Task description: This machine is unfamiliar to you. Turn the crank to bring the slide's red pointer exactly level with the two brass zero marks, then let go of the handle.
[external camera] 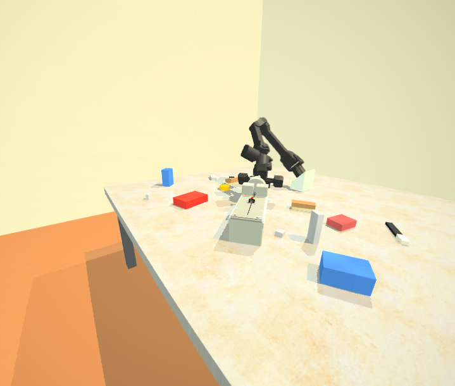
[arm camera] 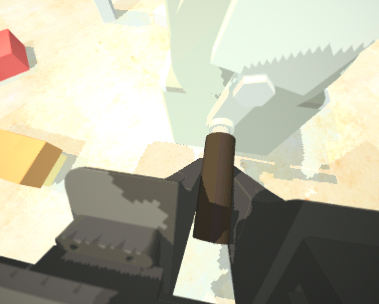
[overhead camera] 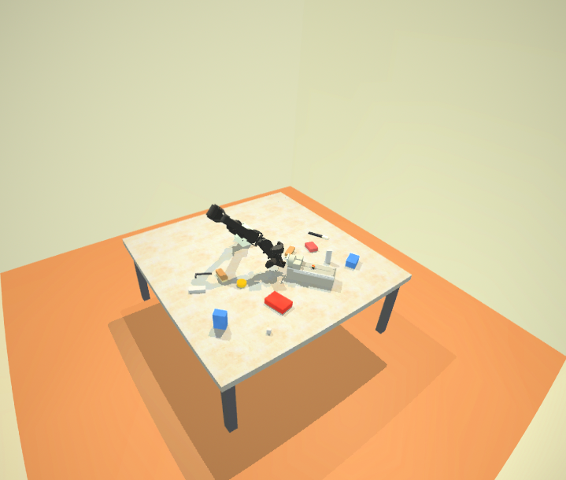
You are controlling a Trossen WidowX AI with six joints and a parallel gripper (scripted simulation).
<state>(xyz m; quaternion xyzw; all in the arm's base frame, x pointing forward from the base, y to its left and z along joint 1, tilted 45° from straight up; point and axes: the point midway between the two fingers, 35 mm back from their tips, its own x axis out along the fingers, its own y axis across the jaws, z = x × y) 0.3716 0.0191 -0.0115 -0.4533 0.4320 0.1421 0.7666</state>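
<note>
Around the crank's brown handle (arm camera: 216, 187), the gripper's jaws, nearly closed, clenched on it.

A red block (external camera: 190, 199) lies left of the machine (external camera: 245, 230).

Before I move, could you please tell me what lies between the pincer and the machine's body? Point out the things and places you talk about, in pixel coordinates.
Only the crank: the pincer (overhead camera: 281, 263) (external camera: 259, 180) (arm camera: 212, 165) grips its brown handle (arm camera: 219, 167), and its pale arm (arm camera: 233, 111) joins the body (overhead camera: 310, 278) (external camera: 245, 231) (arm camera: 194, 120), as the wrist view shows.
</note>
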